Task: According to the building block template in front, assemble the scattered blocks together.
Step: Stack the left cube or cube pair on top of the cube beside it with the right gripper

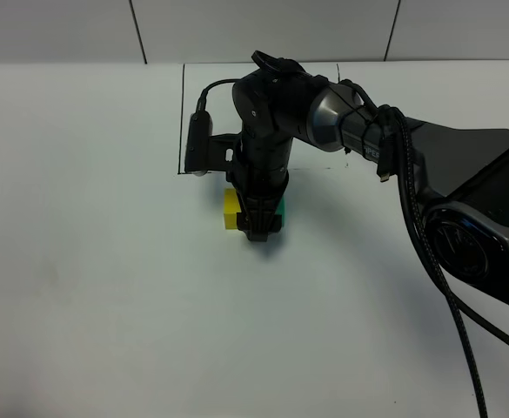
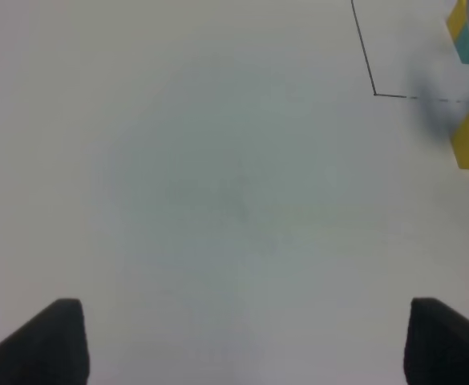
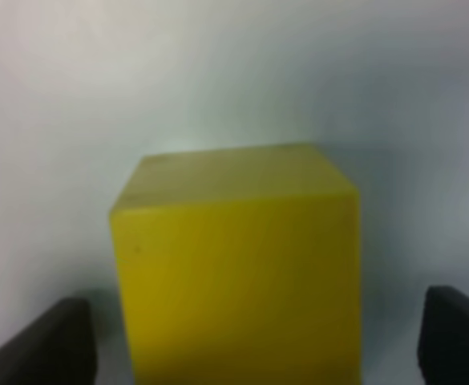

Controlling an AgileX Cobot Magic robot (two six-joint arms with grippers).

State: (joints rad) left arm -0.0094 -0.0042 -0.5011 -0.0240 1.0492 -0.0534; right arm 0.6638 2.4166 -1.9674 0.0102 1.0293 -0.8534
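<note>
- Yellow block (image 3: 234, 265), one of the scattered blocks, fills the right wrist view. It stands flat on the table (image 1: 80, 305) near the middle of the surface, a little toward the far edge.
- Right gripper (image 1: 259, 228) hangs over it with its fingers (image 3: 50, 345) parted to either side. A strip of table shows between each finger and the cube, so nothing is clamped yet.
- Teal block (image 1: 279, 209) peeks out on the other side of that gripper in the high view. The gripper covers the gap, so I cannot tell whether it touches the yellow one.
- Building block template (image 2: 461, 32) sits inside the black outline (image 2: 365, 48), nearer the far edge and just beyond the yellow cube. It shows only in the left wrist view.
- Left gripper (image 2: 238, 345) is spread wide and empty over bare table, well apart from the blocks.
- The cube looks rigid, light and smooth-faced, so it would probably skid or twist if pinched off-centre. The safest hold seems to be two opposite flat faces, centred, leaving free the face that must meet the teal.
</note>
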